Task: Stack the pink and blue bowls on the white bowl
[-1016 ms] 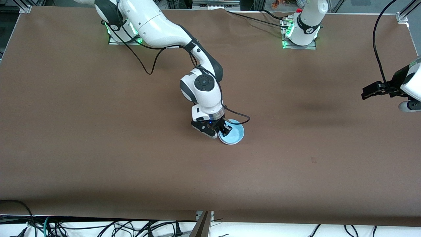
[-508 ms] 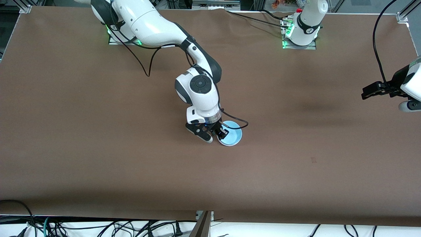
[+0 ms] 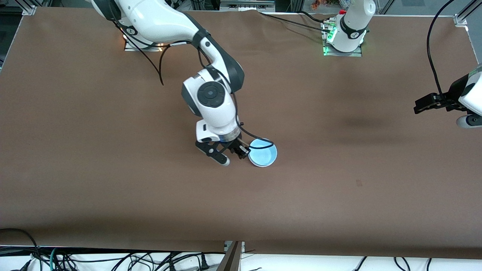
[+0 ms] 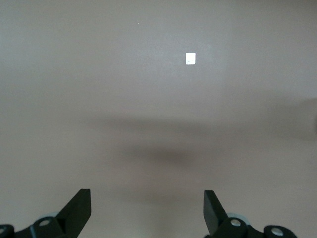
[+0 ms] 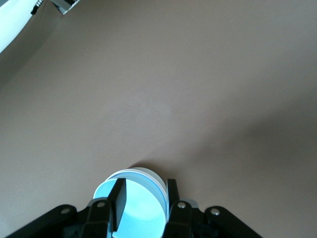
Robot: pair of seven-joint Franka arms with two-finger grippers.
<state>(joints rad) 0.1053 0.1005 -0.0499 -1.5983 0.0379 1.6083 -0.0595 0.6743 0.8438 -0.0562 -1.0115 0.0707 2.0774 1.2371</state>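
The blue bowl [image 3: 263,152] sits mid-tabletop [image 3: 113,169], the right gripper [image 3: 244,151] part open above its rim. The right wrist view shows a white edge beneath, possibly the white bowl [image 5: 148,173]. The arm has swung toward its own end since earlier. The left gripper [image 4: 147,212] waits wide open, empty.
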